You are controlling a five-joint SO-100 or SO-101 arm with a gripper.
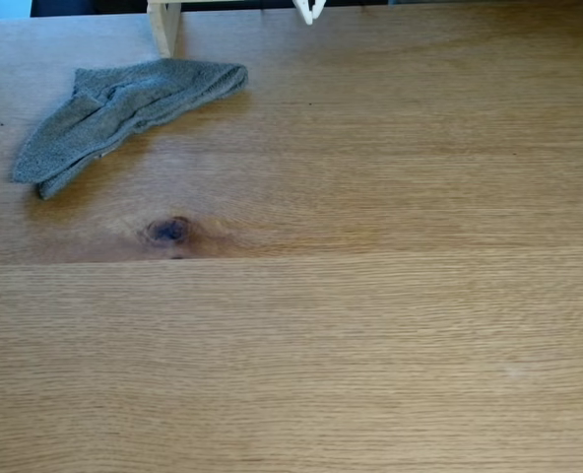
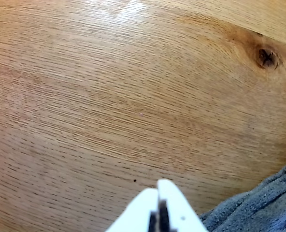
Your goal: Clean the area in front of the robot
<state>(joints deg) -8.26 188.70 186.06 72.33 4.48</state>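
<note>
- Fixed view: the oak tabletop (image 1: 370,296) spreads across the frame, its dark bluish knot (image 1: 168,231) left of centre. A grey fuzzy cloth (image 1: 124,108) lies crumpled at the far left, near a pale wooden post (image 1: 163,25). The white gripper (image 1: 309,12) peeks in at the far edge. No writing or labels can be read.
- Wrist view: the gripper (image 2: 158,193) enters from the bottom, its fingers pressed together, grasping nothing, above bare wood. The cloth (image 2: 259,208) sits at the lower right, the knot (image 2: 267,57) upper right.
</note>
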